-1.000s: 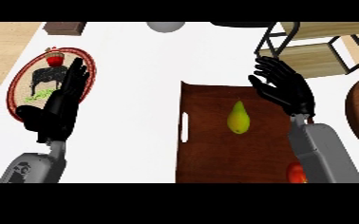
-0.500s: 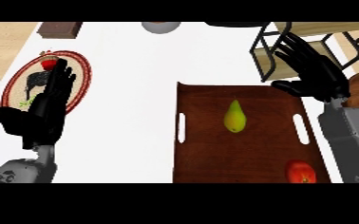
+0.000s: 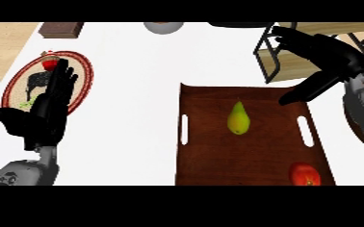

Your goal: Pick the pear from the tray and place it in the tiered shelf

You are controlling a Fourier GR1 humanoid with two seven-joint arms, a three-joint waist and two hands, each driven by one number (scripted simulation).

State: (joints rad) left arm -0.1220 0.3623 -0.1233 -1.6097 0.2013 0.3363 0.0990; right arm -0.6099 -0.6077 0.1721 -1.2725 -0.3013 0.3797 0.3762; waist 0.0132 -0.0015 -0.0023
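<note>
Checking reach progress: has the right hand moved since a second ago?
Yes. The right hand has turned and is now above the tray at its far right corner.

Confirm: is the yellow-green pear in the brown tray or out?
In: yellow-green pear lies on the brown tray, inside its rim.

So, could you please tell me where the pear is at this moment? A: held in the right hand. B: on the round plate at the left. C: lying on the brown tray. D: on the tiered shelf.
C: the pear lies on the tray, apart from the open right hand above the tray's far right corner.
</note>
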